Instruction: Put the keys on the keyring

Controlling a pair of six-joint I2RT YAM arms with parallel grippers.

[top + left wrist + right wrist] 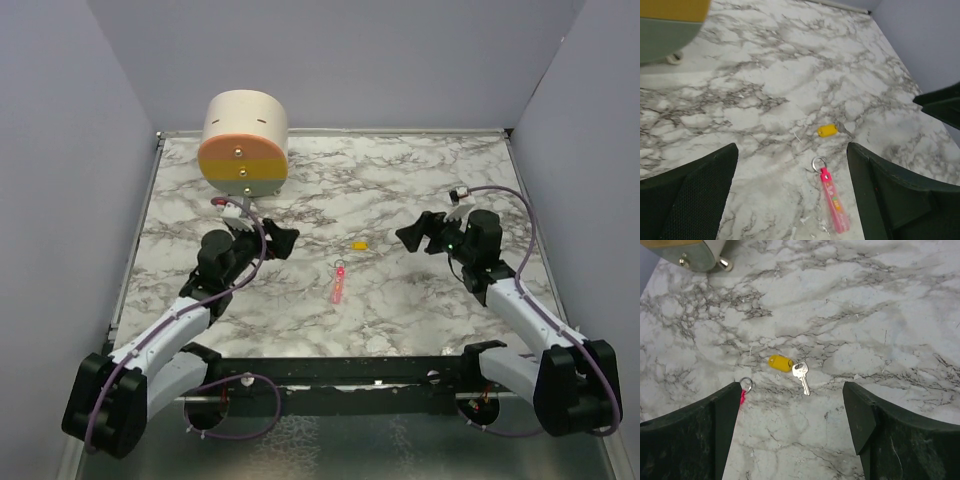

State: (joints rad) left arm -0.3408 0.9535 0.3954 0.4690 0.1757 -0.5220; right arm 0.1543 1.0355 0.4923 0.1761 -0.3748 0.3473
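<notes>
Nearest, we found the left gripper [283, 241] and the right gripper [412, 235] both spread wide and holding nothing, over the veined marble-pattern table [420, 300]. Between them lay the keyring [833, 201], a flat pink strap with a small metal ring; its print was unreadable. Just beyond lay the keys [780, 363], a smooth yellow oblong tag beside a silver key. Farthest stood a cream-and-orange cylinder [245, 140].

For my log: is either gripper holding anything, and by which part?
Nothing is held. The left gripper and right gripper are open; key and pink strap lie on the table.
</notes>
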